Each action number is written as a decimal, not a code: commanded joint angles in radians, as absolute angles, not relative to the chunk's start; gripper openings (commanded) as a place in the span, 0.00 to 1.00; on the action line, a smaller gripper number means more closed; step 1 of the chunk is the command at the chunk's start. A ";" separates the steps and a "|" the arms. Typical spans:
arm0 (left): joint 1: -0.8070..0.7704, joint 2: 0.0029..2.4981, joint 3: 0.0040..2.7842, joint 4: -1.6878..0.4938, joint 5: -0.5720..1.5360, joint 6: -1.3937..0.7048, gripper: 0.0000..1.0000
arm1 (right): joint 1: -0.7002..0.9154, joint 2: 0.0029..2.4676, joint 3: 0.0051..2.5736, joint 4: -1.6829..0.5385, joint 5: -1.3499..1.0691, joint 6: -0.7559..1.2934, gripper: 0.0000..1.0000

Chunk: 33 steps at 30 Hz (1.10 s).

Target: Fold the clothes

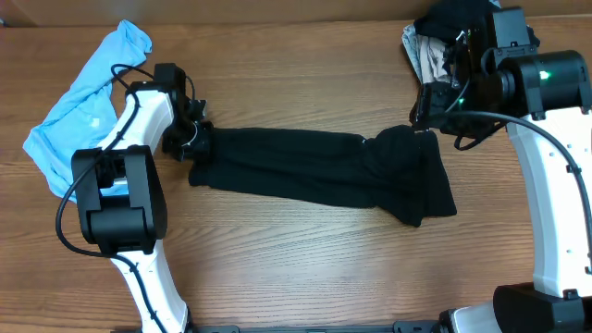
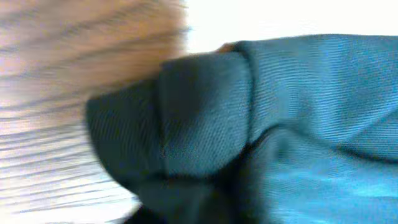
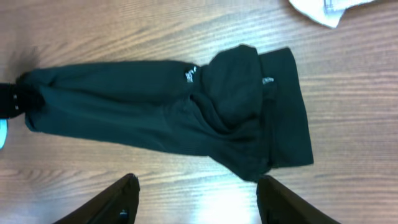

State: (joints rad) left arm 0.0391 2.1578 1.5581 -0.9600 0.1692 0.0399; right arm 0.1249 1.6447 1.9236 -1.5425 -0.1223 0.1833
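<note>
Across the mid-tabletop (image 1: 305, 268), black shirt (image 1: 296, 166) is lying folded into a long strip, its right end bunching up. Left jaws are gripping its left end. Right jaws are hanging open, empty, near its right end. Blue garment (image 1: 88, 102) is lying far left

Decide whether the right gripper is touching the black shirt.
Apart. The right wrist view shows the right gripper, jaws open, well above the table, with the whole shirt lying small below it.
</note>
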 commanded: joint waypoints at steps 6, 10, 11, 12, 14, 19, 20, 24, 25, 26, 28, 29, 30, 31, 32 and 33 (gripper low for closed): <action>0.082 2.188 1.605 -0.968 0.123 0.019 0.04 | 0.124 1.685 1.920 -1.503 -0.113 0.218 0.61; 0.134 2.188 1.729 -1.025 0.109 0.023 0.04 | 0.124 1.732 1.903 -1.495 -0.113 0.218 0.61; 0.144 2.188 1.755 -1.039 0.100 0.023 0.04 | 0.124 1.740 1.896 -1.491 -0.113 0.218 0.61; 0.154 2.188 1.787 -1.059 0.085 0.023 0.04 | 0.124 1.749 1.884 -1.483 -0.113 0.218 0.58; 0.164 2.188 1.837 -1.095 0.058 0.032 0.04 | 0.123 1.761 1.869 -1.470 -0.113 0.221 0.54; 0.161 2.188 1.932 -1.191 0.041 0.088 0.04 | 0.111 1.779 1.868 -1.442 -0.113 0.223 0.56; 0.155 2.188 1.946 -1.207 0.045 0.091 0.04 | 0.109 1.779 1.868 -1.435 -0.113 0.223 0.57; 0.119 2.188 1.985 -1.230 0.119 0.113 0.04 | 0.107 1.779 1.868 -1.411 -0.113 0.222 0.59; 0.106 2.188 1.988 -1.234 0.135 0.116 0.04 | 0.106 1.779 1.868 -1.407 -0.113 0.222 0.59; 0.087 2.188 1.988 -1.240 0.145 0.116 0.04 | 0.105 1.779 1.868 -1.405 -0.113 0.222 0.60; 0.046 2.188 1.987 -1.254 0.148 0.118 0.04 | 0.103 1.779 1.868 -1.403 -0.113 0.222 0.60; 0.022 2.188 1.984 -1.260 0.148 0.122 0.04 | 0.102 1.779 1.868 -1.403 -0.113 0.222 0.60; -0.004 2.188 1.983 -1.266 0.148 0.125 0.04 | 0.101 1.779 1.868 -1.402 -0.113 0.222 0.60; -0.026 2.188 1.983 -1.269 0.148 0.124 0.04 | 0.100 1.779 1.868 -1.401 -0.112 0.222 0.61; -0.050 2.188 1.983 -1.271 0.151 0.124 0.04 | 0.099 1.779 1.868 -1.399 -0.112 0.222 0.61; -0.078 2.188 1.983 -1.271 0.152 0.123 0.04 | 0.099 1.779 1.867 -1.398 -0.112 0.222 0.62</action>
State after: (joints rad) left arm -0.0086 2.1830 1.9652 -1.2671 0.1162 0.0933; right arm 0.1089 1.7870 1.8660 -1.4063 -0.1223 0.2169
